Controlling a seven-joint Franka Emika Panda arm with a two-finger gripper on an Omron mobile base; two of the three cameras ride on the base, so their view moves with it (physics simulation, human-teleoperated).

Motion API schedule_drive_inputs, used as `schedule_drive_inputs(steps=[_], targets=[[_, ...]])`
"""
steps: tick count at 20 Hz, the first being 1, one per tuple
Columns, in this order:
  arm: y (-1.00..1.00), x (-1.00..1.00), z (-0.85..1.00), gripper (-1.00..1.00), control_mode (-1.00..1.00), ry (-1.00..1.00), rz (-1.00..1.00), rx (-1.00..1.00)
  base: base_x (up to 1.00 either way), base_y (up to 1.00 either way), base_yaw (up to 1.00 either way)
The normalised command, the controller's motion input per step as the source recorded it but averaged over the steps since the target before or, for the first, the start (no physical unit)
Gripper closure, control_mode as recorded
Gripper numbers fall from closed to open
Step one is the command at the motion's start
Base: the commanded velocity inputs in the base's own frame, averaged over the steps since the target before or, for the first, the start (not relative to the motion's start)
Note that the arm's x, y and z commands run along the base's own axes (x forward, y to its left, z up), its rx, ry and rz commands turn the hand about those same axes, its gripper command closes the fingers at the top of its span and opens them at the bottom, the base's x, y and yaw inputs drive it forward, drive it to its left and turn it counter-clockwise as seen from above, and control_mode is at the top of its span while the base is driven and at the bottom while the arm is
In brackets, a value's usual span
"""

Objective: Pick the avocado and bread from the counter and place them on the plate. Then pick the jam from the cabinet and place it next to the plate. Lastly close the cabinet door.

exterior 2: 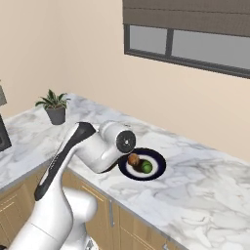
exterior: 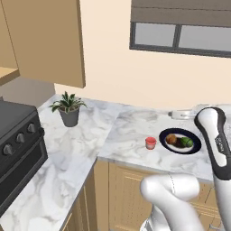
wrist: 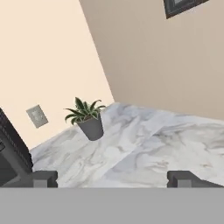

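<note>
Avocado [exterior: 186, 142] and bread [exterior: 172, 139] sit on the plate [exterior: 195, 134], jam [exterior: 150, 143] just beside it. Gripper [wrist: 112, 179] is spread wide over bare counter [wrist: 144, 148], holding nothing.

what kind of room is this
A rendered home kitchen, most likely: a white marble counter on wooden base cabinets, a dark oven on it, a wall cabinet above, and a plate of food near a window.

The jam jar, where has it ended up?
In the left base view the jam stands on the counter, just left of the plate that holds the bread and avocado, apart from its rim.
</note>
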Motion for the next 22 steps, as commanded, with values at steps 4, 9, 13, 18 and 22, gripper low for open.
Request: schedule_drive_inputs(steps=[4,9,13,18,22], targets=[[0.0,-0.69,0.26,-1.0,-1.0,-0.03,0.23,0.0,0.0,0.0,0.0],[0.02,-0.59,0.61,-1.0,-1.0,-0.01,0.2,-0.03,0.0,0.0,0.0],[0.05,-0.58,0.77,-1.0,-1.0,0.0,0.16,-0.12,0.0,0.0,0.0],[0.22,-0.55,0.4,-1.0,-1.0,0.0,0.15,-0.2,0.0,0.0,0.0],[0.19,-0.52,0.07,-1.0,-1.0,0.0,0.19,-0.21,0.0,0.0,0.0]])
